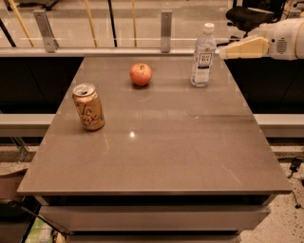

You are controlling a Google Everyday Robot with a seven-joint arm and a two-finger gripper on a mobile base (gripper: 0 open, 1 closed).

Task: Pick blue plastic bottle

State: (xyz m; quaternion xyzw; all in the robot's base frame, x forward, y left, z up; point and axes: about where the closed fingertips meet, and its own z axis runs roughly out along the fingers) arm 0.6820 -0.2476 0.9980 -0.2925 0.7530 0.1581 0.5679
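Observation:
The blue plastic bottle (203, 59) is clear, with a white cap and a white label. It stands upright near the far right corner of the grey table (156, 156). My gripper (223, 51) comes in from the right edge of the view, level with the bottle's upper half. Its tan tip points left and sits just to the right of the bottle, a small gap away. It holds nothing.
An orange-tan drink can (89, 107) stands at the left of the table. A red apple (140, 74) lies at the far middle, left of the bottle. A glass railing with metal posts (165, 31) runs behind the table. A black chair (249, 14) is at the far right.

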